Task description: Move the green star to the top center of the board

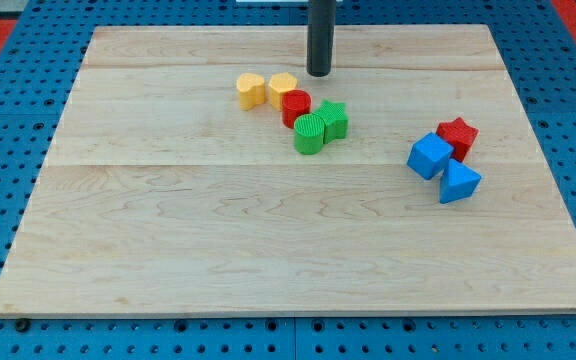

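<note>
The green star (334,119) lies a little above and right of the board's middle, touching a green round block (310,133) on its lower left and a red round block (296,106) on its upper left. My tip (319,73) stands on the board near the view's top centre, just above the green star and apart from it, to the right of the yellow blocks.
A yellow heart-like block (251,90) and a yellow block (282,87) sit left of the red round block. At the right, a red star (457,136), a blue cube (430,156) and a blue triangle (458,182) cluster together. The wooden board (168,250) lies on a blue pegboard.
</note>
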`<action>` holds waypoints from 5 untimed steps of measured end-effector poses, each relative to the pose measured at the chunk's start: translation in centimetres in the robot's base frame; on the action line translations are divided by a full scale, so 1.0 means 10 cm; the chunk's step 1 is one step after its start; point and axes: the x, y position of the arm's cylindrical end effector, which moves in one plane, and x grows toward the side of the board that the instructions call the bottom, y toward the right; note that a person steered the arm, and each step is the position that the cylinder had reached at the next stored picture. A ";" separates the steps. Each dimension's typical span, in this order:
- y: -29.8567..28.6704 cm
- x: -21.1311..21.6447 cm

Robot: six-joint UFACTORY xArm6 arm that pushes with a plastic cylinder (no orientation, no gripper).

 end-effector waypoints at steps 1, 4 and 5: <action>0.40 -0.48; 0.17 0.78; -0.08 1.18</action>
